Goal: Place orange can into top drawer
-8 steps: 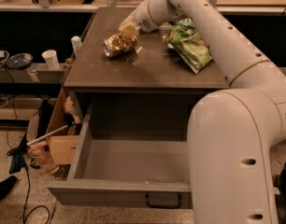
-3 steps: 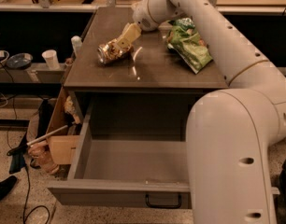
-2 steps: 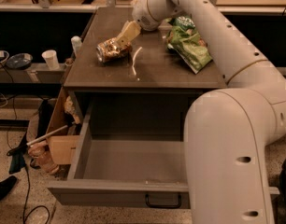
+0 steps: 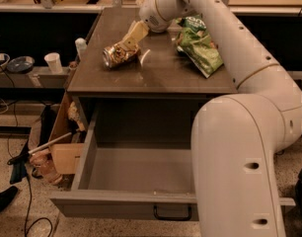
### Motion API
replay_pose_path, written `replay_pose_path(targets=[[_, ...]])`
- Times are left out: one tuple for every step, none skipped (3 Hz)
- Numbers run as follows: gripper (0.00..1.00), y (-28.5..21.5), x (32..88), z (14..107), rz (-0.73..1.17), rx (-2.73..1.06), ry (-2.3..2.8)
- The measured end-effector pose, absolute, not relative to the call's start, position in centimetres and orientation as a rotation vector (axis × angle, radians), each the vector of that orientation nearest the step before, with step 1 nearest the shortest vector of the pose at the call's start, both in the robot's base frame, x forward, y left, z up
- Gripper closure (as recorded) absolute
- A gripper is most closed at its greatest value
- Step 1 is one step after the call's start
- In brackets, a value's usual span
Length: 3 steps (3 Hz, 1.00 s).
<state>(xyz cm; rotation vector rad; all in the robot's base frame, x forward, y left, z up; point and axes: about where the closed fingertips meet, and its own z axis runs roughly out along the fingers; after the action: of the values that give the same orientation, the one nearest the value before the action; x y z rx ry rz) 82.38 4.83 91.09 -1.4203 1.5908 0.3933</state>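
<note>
my claw [image 4: 127, 42] meets the right end of the orange can [image 4: 116, 56], which lies on its side on the surface [image 4: 156, 75], left of centre. i do not grip it. the top drawer [image 4: 136, 169] below stands open, the can not yet inside. one can, one drawer, one green bag [image 4: 200, 46].

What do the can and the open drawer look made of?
The orange can, tipped sideways at the gripper over the tabletop, looks like thin shiny metal: it glints. The top drawer: matt grey, probably painted metal, with thin flat walls.
</note>
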Motion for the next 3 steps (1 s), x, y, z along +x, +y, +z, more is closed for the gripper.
replay_pose_path(targets=[[0.0,4.9,82.2,90.5,0.404,-1.407,1.607],[0.0,4.9,81.5,89.5,0.428,-1.396,1.634],[0.0,5.0,80.5,88.2,0.461,-1.392,1.666]])
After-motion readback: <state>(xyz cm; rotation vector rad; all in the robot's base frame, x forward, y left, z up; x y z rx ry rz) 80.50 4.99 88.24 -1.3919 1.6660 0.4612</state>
